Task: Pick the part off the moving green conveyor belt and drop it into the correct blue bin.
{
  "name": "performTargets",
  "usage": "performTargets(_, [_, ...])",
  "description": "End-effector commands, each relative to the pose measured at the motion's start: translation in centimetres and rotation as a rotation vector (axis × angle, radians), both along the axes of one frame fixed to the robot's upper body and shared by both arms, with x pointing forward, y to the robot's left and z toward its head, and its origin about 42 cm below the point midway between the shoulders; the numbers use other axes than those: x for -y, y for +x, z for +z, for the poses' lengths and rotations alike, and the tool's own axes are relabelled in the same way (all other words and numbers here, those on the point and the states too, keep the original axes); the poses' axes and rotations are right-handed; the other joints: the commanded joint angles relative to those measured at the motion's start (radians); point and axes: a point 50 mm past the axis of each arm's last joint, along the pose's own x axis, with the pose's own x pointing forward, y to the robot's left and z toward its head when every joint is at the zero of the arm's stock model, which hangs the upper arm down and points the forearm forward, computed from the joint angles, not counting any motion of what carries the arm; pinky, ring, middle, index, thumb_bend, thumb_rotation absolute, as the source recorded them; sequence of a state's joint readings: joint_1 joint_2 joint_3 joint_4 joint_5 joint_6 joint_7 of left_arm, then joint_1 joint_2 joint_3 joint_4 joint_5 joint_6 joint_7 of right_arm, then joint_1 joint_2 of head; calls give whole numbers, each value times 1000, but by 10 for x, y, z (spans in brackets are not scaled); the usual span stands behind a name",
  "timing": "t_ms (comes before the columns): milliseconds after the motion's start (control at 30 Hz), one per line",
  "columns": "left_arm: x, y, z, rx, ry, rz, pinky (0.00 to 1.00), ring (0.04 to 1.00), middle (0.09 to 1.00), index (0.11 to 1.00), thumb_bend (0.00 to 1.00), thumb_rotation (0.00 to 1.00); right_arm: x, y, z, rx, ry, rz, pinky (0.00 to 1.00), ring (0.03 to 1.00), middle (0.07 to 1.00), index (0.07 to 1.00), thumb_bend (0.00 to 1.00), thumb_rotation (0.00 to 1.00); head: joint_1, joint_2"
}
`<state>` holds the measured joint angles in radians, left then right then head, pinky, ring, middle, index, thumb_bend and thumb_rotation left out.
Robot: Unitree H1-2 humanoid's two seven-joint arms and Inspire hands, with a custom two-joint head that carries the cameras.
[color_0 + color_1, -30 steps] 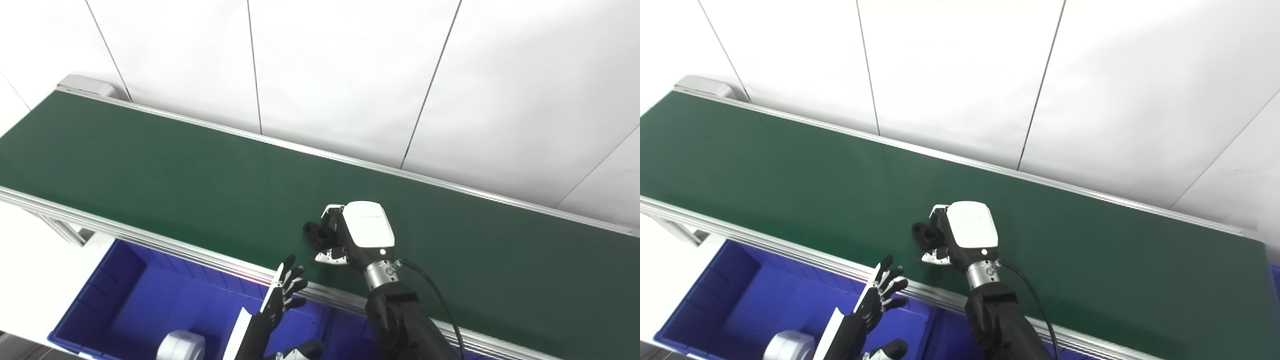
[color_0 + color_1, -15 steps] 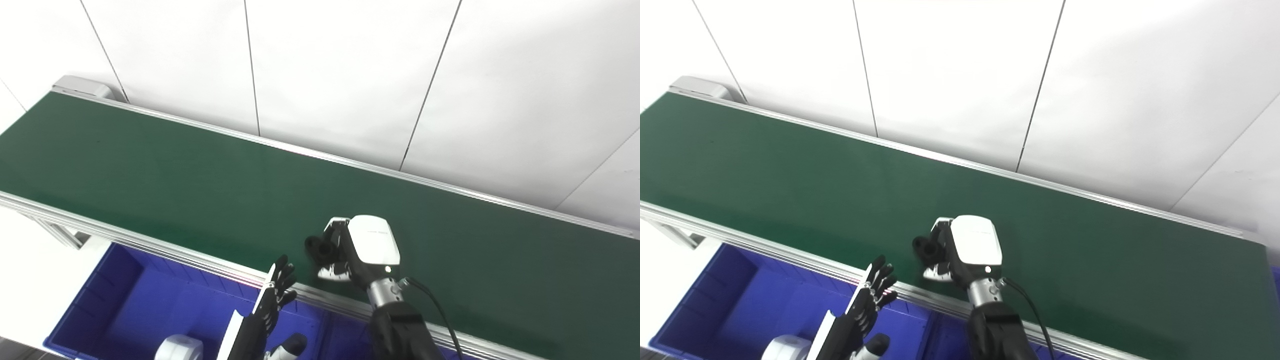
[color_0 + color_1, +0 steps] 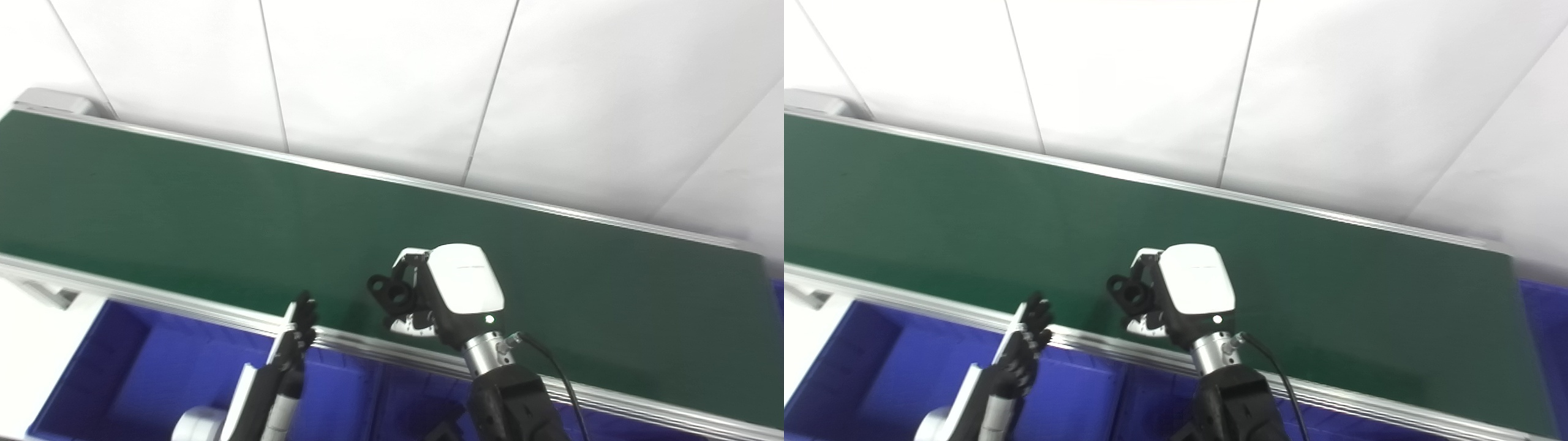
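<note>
Right hand (image 3: 450, 294) over the belt (image 3: 184, 214), fingers clamped on a black part (image 3: 392, 292) jutting out to their left, left hand (image 3: 298, 327) empty, fingers spread, above the bin (image 3: 122, 361)

My right hand (image 3: 1176, 294) grips a black part (image 3: 1127, 293) above the green belt's (image 3: 968, 202) near edge. My left hand (image 3: 1026, 349), fingers spread and holding nothing, sits over a blue bin (image 3: 876, 367) just below the belt rail.

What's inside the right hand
The right hand holds a black part with ring-shaped holes, above the green belt. The hand's white shell covers the rest of it.
</note>
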<state>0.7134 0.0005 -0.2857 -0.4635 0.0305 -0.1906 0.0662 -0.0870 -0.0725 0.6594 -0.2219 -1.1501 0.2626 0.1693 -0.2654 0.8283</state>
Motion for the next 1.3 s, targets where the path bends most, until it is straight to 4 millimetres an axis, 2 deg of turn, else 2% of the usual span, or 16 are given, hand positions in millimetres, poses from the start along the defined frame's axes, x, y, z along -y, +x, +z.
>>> performTargets(0, [-7,2,11,36,-5,-3,1000,1000,1000,1000,623,982,2,-6,20,45,20,-13,103,164,271,489,507,142,-40,11])
performTargets(33, [-9,2,13,34,-4,-4,1000,1000,1000,1000,609,989,4,-9,22,43,16,-14,96,156,260,488,508,140,-40,11])
performTargets(67, [-12,2,14,35,-10,-5,1000,1000,1000,1000,602,993,7,-13,24,39,13,-17,93,152,254,487,509,138,-85,22])
performTargets(200, [-23,5,19,31,-19,-5,1000,1000,1000,1000,579,1000,16,-29,29,-5,-16,-43,73,125,207,485,512,134,-161,51])
performTargets(300, [-30,7,22,25,-21,-7,1000,1000,1000,1000,583,1000,26,-47,31,-54,-35,-62,86,140,233,485,511,136,-223,85])
performTargets(400, [-35,9,25,21,-22,-13,1000,1000,1000,1000,570,1000,34,-62,33,-96,-70,-65,110,168,277,485,510,139,-243,98])
performTargets(467, [-38,11,28,14,-23,-15,1000,1000,1000,1000,571,1000,43,-77,32,-144,-75,-70,127,189,303,486,509,140,-257,121])
performTargets(600, [-41,16,34,3,-35,-9,1000,1000,1000,1000,556,1000,55,-102,26,-230,-56,-97,112,167,253,487,510,137,-256,144])
performTargets(700, [-42,20,37,-3,-44,-8,1000,1000,1000,1000,549,999,56,-106,17,-275,-56,-119,116,172,258,487,510,137,-254,152])
performTargets(867, [-43,26,39,-5,-42,-10,1000,1000,1000,1000,520,992,62,-98,-9,-373,-94,-111,216,293,392,486,507,148,-244,157])
performTargets(967, [-42,28,40,-7,-42,-12,1000,1000,1000,1000,518,984,60,-96,-15,-411,-131,-90,221,293,390,486,507,149,-235,158])
performTargets(1100, [-41,29,41,-4,-34,-12,1000,1000,1000,1000,505,980,58,-98,-25,-430,-202,-66,143,201,290,485,518,150,-223,158])
performTargets(1167, [-40,29,41,-4,-34,-11,1000,1000,1000,1000,503,977,58,-97,-28,-467,-276,-59,176,245,341,491,519,160,-223,158])
performTargets(1200, [-40,29,41,-5,-33,-10,1000,1000,1000,1000,508,973,57,-97,-30,-486,-306,-62,193,268,371,586,707,300,-213,158])
performTargets(1233, [-40,29,40,-6,-34,-11,1000,1000,1000,1000,510,971,57,-97,-31,-504,-340,-64,219,305,411,622,788,358,-211,159])
performTargets(1267, [-40,28,40,-7,-35,-13,1000,1000,1000,1000,505,969,57,-97,-31,-515,-367,-68,272,382,508,665,872,440,-209,160])
